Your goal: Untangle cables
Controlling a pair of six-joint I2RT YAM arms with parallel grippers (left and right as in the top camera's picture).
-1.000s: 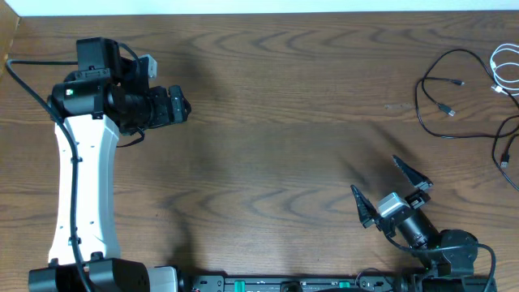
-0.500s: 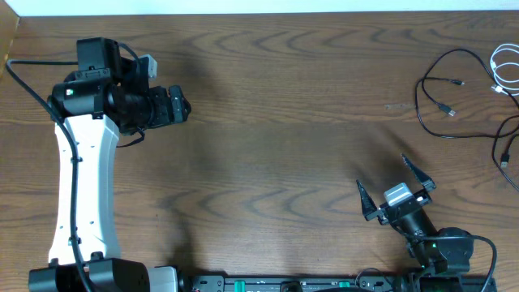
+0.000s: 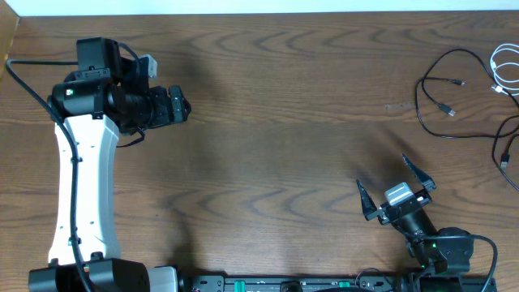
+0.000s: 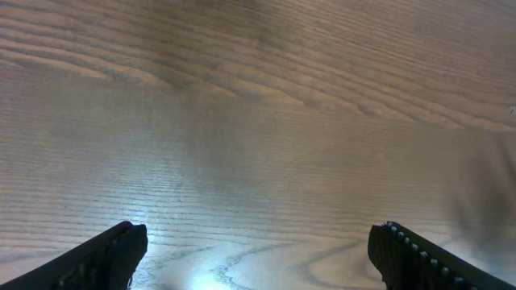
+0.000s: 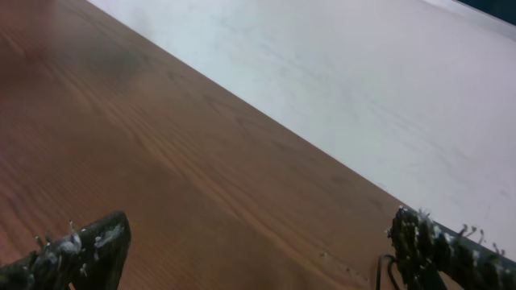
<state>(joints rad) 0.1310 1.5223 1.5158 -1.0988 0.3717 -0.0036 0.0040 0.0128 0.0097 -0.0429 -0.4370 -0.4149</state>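
Your work lies at the far right of the dark brown wood-grain table (image 3: 284, 122): the thin black cables (image 3: 431, 126) sprawl there in loose, overlapping loops, with a coiled white cable (image 3: 504, 71) just beside them at the table's right edge. Expect all of it to be very light, limp and springy. A lifted strand will likely sag, drag its neighbours along and slide easily over the smooth, faintly glossy wood. The sheaths look round and slick, so pinch firmly across a single strand where it lies apart from the others. Better still, pinch close behind one of the small plugs (image 3: 458, 82), whose stiffer, blockier body gives more to grip and lets you thread a free end out. Avoid grabbing where loops cross, since you would probably tighten the snarl. The right gripper (image 3: 391, 188) sits at the near right, well apart from the cables, with its jaws spread wide and nothing between them. The left gripper (image 3: 174, 105) hangs over bare wood at the far left, and its wrist view shows its dark ribbed fingers wide apart and empty too.
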